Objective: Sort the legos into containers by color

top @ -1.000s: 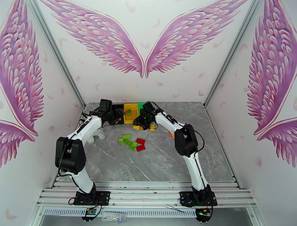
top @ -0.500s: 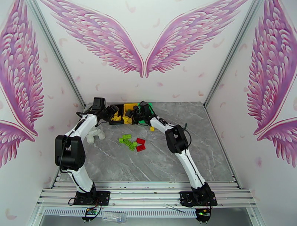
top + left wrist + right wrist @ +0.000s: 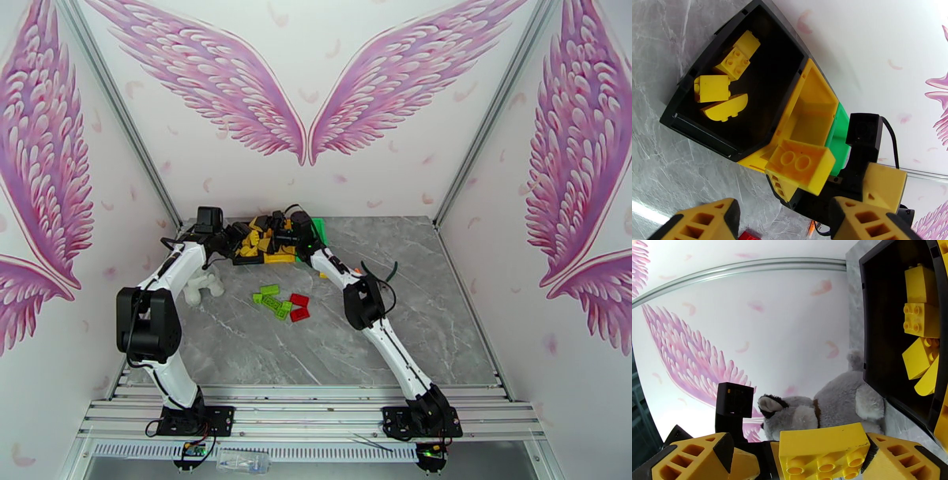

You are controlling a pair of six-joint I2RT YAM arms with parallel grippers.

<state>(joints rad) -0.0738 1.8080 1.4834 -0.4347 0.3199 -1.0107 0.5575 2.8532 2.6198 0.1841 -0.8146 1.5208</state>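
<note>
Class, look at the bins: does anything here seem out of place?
Yes. Several yellow legos lie in the black bin, while the yellow bin next to it looks empty inside. For sorting by colour, that is the wrong bin. A plush husky also lies beside the black bin.

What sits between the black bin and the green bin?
The yellow bin, between the black bin and the green bin, in the left wrist view.

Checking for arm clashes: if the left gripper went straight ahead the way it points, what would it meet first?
Probably the yellow lego at the right gripper, which sits straight ahead of the left gripper; the yellow bin lies beyond. Depth is uncertain.
</note>
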